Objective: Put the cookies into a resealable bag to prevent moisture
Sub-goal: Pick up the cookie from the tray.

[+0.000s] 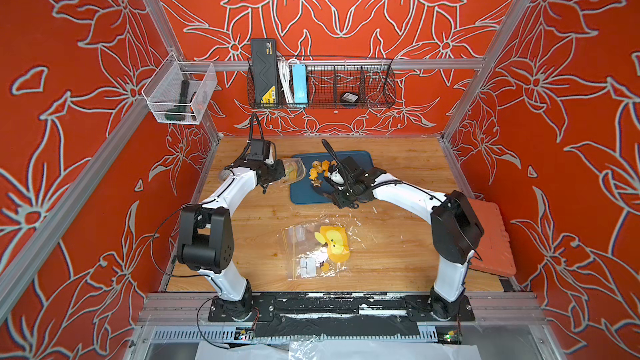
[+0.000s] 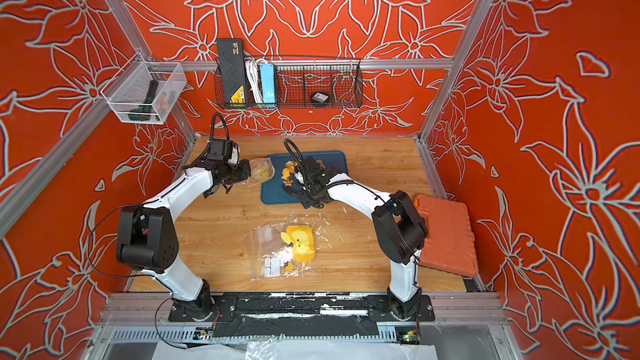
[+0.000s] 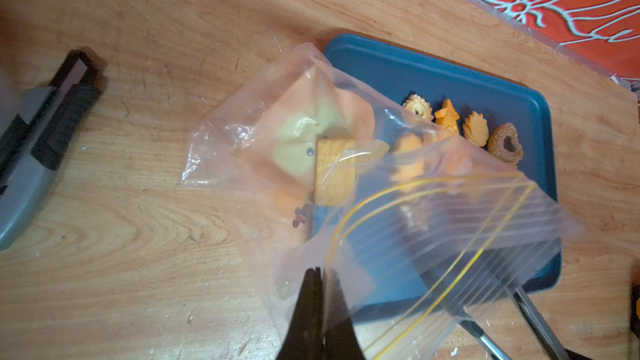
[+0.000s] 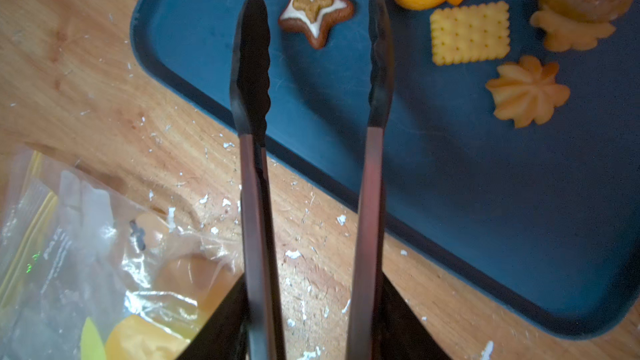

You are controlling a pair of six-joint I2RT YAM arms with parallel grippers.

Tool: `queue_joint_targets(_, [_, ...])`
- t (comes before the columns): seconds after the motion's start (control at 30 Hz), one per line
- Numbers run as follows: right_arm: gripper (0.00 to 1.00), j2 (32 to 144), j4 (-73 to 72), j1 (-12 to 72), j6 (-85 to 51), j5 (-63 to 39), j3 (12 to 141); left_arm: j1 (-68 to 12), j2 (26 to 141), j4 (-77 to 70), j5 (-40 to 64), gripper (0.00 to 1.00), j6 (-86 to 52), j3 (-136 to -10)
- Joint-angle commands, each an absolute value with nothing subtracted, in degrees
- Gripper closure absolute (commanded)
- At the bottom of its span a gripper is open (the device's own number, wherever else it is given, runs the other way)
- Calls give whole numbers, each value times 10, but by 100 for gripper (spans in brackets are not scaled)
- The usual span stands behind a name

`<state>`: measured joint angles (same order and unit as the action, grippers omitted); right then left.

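Cookies [image 1: 320,167], small orange, yellow and brown biscuits, lie bunched on a dark blue rectangular tray [image 1: 304,196] toward the back of the wooden table [image 1: 415,157]. The right gripper [image 4: 311,320] clamps the handle end of long metal tongs with black scalloped tips [image 4: 251,64], its jaws pressed against the outsides of the two arms. The tips stand apart above the tray. A brown star cookie with white icing [image 4: 315,12] lies between the tip ends; whether either tip touches it cannot be told. A yellow square cracker [image 4: 470,33], an orange flower swirl [image 4: 528,91] and the rest lie outside the tongs, beyond one tip.

The left gripper [image 3: 316,271] is pinched tight on one lip of a clear resealable bag with yellow zip lines [image 3: 263,105]. The bag hangs with its mouth gaping beside the tray's left edge and overlaps that edge. One pale square biscuit [image 3: 334,171] shows inside the bag.

Both arms rise from bases at the near edge with elbows bent high and forearms sloping forward and inward. The left wrist ends at the tray's left side, the right wrist over the tray's near right part. A second clear bag with a yellow cartoon print [image 1: 318,244] lies flat on the table between the arms, well apart from both grippers.
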<state>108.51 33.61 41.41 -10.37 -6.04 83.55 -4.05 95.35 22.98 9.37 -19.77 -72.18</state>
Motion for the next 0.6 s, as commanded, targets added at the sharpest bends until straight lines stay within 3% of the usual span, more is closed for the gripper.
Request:
queue_joint_targets(0.0, [47, 1110, 353, 415, -88, -54, 869, -37, 940, 221, 111, 100, -200, -719])
queue_joint_targets(0.3, [61, 1096, 341, 414, -101, -36, 855, -39, 952, 213, 166, 100, -193, -718])
queue_joint_targets(0.57, [66, 971, 297, 414, -145, 48, 759, -56, 969, 222, 177, 100, -188, -726])
